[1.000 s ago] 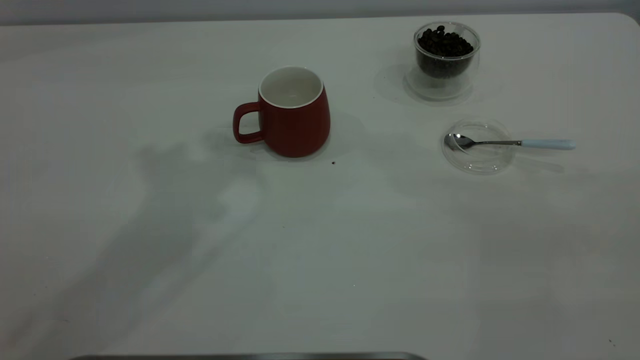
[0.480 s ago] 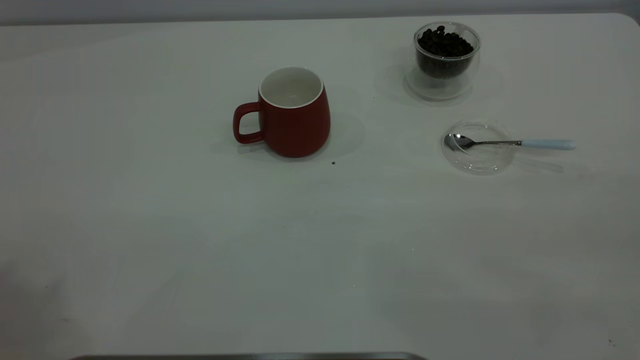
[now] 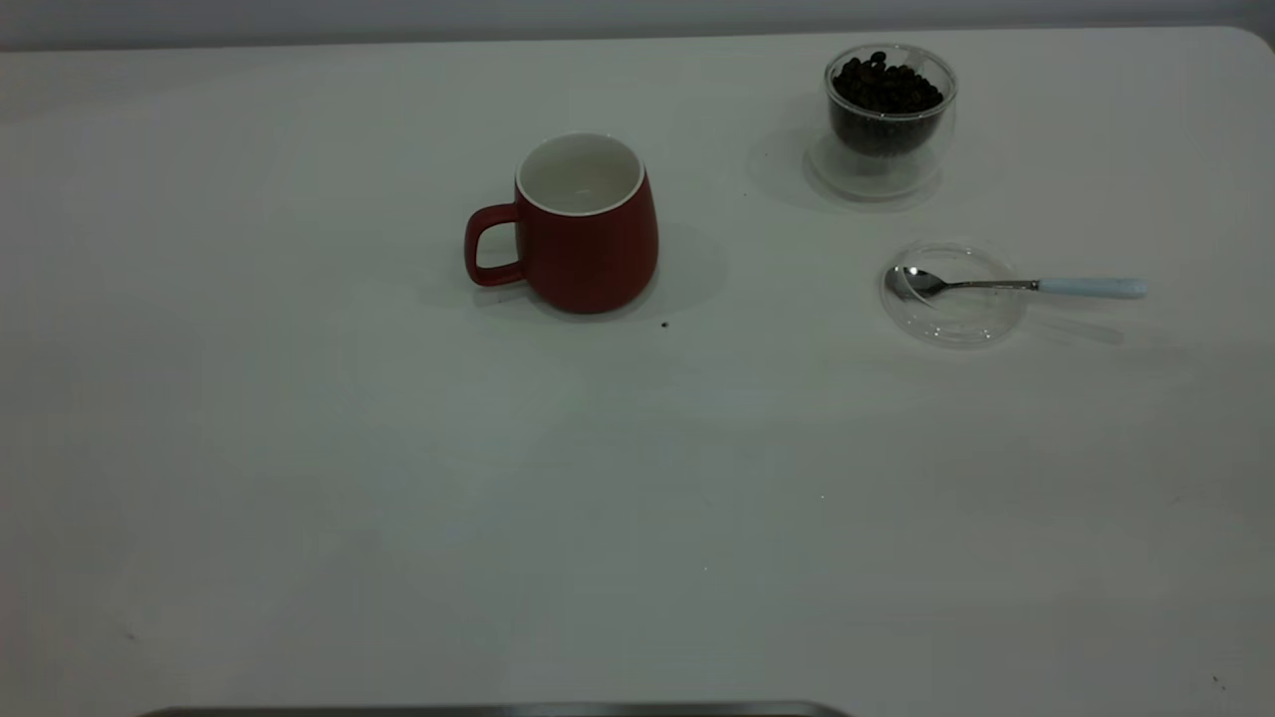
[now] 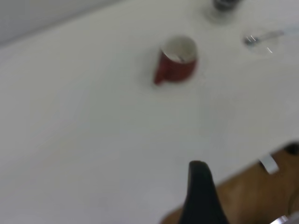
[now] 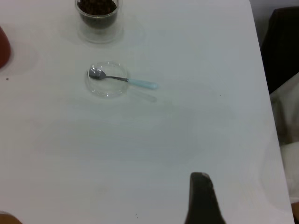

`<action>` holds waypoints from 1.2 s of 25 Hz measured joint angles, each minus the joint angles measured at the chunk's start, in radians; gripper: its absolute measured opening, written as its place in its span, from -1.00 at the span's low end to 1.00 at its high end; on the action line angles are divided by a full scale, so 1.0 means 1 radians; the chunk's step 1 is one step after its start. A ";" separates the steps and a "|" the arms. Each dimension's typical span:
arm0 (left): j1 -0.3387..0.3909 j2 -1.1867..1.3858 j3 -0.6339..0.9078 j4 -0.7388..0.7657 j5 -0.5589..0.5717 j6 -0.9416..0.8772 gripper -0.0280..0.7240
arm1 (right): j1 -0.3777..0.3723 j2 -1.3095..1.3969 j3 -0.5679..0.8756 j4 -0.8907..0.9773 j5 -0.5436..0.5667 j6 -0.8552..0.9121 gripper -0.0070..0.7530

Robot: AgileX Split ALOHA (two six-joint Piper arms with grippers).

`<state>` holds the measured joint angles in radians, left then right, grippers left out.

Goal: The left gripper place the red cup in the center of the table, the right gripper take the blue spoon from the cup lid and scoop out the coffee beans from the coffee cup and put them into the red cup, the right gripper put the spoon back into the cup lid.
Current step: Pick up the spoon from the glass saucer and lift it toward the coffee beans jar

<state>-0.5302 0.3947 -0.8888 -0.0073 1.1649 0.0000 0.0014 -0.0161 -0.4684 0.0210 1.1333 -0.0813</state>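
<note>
The table [image 3: 299, 448], a plain white top, fills the exterior view; neither arm shows in that view. The red cup [image 3: 583, 224] stands upright near the table's middle, handle toward the left arm's side, white interior bare. The coffee cup [image 3: 889, 118], clear double-walled glass, stands upright toward the far right corner, well apart from the red cup, and holds the coffee beans [image 3: 886, 88], heaped to its rim. The cup lid [image 3: 953, 317] lies flat nearer the camera than the coffee cup. The blue spoon [image 3: 1091, 288] rests with its metal bowl inside the lid and its pale handle projecting past the rim, toward the right edge. A tiny dark speck [image 3: 664, 324] lies just beside the red cup's base.

Left gripper [image 4: 202, 196]: one dark finger shows, well apart from the red cup [image 4: 176, 62]; whether its fingers are spread or closed cannot be told. Right gripper [image 5: 202, 198]: one dark finger shows, well apart from the blue spoon [image 5: 142, 84] and cup lid [image 5: 108, 89]; its opening likewise cannot be told.
</note>
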 joint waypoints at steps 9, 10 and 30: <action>0.000 -0.202 0.353 -0.023 -0.006 0.006 0.64 | 0.000 0.000 0.000 0.000 0.000 0.000 0.42; 0.000 -0.208 0.366 -0.023 -0.007 0.006 0.64 | 0.000 0.000 0.000 0.000 0.000 0.000 0.42; 0.220 -0.234 0.404 -0.023 -0.034 0.008 0.64 | 0.000 0.000 0.000 0.000 0.000 0.001 0.42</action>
<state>-0.3102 0.1607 -0.4848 -0.0298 1.1312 0.0077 0.0014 -0.0161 -0.4684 0.0210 1.1333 -0.0803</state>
